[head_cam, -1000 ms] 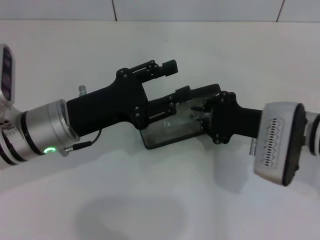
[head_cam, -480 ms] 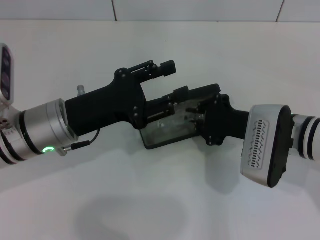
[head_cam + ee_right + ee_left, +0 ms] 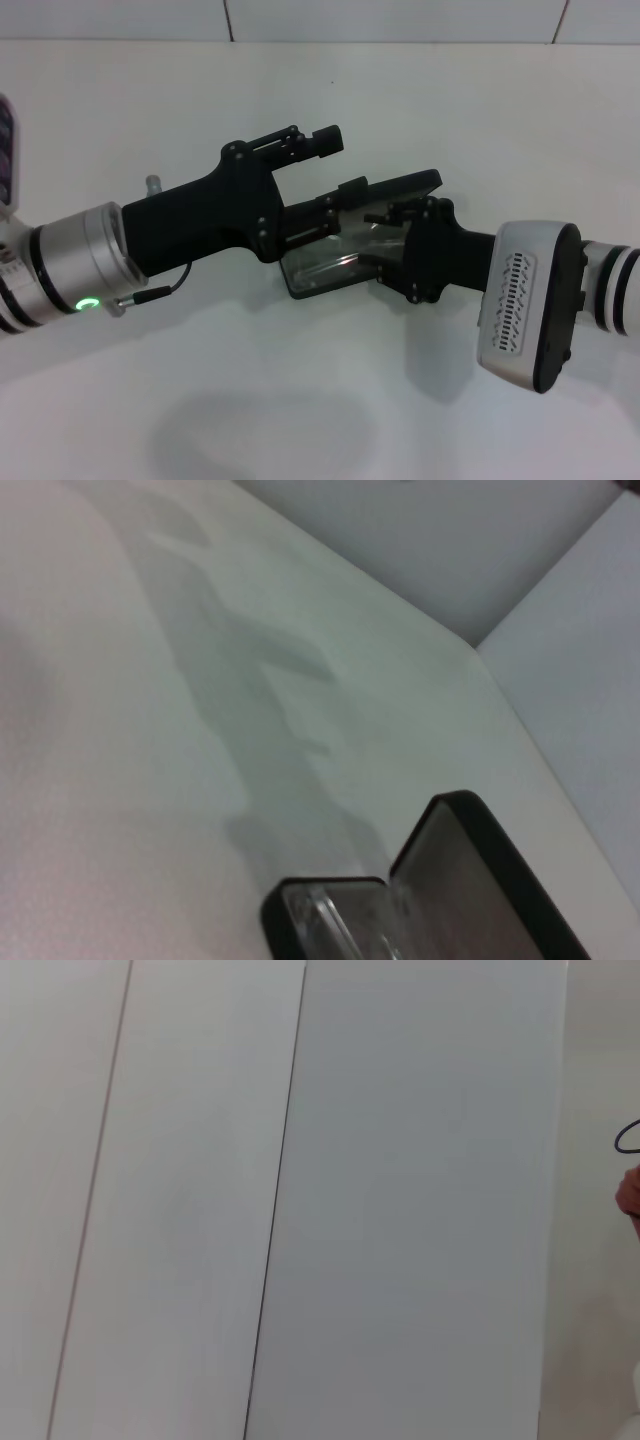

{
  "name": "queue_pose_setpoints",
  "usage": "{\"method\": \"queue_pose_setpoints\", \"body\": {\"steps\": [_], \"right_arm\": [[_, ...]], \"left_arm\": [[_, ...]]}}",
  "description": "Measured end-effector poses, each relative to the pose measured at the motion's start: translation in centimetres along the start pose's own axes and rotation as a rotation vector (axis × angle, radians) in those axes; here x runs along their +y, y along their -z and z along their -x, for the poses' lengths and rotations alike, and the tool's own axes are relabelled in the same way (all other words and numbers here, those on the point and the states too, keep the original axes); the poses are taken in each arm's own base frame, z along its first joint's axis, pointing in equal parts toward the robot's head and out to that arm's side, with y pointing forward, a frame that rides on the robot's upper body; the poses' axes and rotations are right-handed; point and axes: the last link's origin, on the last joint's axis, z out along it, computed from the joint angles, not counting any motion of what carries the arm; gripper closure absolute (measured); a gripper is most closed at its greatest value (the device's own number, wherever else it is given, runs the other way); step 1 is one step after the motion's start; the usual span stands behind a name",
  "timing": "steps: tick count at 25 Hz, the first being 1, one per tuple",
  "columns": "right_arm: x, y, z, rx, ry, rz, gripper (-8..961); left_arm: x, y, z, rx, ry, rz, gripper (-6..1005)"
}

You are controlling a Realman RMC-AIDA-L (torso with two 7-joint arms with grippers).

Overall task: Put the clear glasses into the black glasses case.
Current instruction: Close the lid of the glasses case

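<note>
The black glasses case [image 3: 300, 283] lies open at the middle of the white table, its lid [image 3: 412, 184] raised at the far side. The clear glasses [image 3: 335, 258] lie inside it, faint against the grey lining. My left gripper [image 3: 340, 164] reaches in from the left and stands open, its lower finger [image 3: 350, 188] by the lid's edge and its upper finger above the case. From the right, my right gripper [image 3: 388, 238] is low over the right end of the case, above the glasses. The right wrist view shows the case [image 3: 278, 902] with the glasses [image 3: 328, 927] in it.
The white table [image 3: 320, 400] runs back to a white tiled wall [image 3: 400, 18]. The left wrist view shows mostly white wall panels [image 3: 400, 1200]. The arms cast soft shadows on the table near the front.
My right arm has moved left, bringing its gripper further over the case. The left gripper has shifted slightly left. The case stays where it was.
</note>
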Motion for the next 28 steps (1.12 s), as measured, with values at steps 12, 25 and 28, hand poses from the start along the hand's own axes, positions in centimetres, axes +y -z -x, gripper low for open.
{"method": "queue_pose_setpoints", "body": {"steps": [12,25,28], "right_arm": [[-1.5,4.2,-1.2,-0.095,-0.221,0.177,556],[-7.3,14.5,-8.8,-0.496,-0.819,-0.291,544],[-6.9,15.4,-9.4,-0.527,-0.845,-0.365,541]], "left_arm": [[0.0,0.2,0.0,-0.001,0.002,-0.007,367],[-2.8,-1.6,1.6,-0.116,0.018,-0.168,368],[-4.5,-2.5,2.2,-0.188,0.036,-0.245,368]]}}
